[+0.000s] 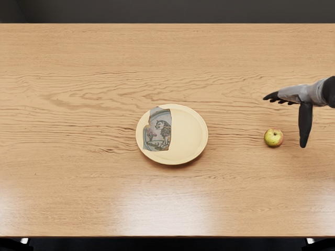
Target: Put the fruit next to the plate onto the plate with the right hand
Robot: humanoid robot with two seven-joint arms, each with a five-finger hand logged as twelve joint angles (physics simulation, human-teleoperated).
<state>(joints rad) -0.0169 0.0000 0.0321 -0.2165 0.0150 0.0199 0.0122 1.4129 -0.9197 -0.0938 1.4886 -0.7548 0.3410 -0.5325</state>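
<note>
The apple sat on the table, out to the right of the plate and well apart from it. It was small and round, so you had no long side to line up with.

Your right robot hand hung near the apple, a bit farther back on the table and a bit to the apple's right. Its fingers were spread apart and held nothing. One dark finger pointed down just beside the apple's right side. I think it was not touching, but the gap was hard to see.

So the apple lay in front of the palm and a little to its left. The plate lay farther left of the apple. The left arm did not show, so the right one was nearer.

The right arm was cut off at the picture's edge. Left of the apple, on the plate, was a painted patch with some animal. You could not tell if it was loose.
</note>
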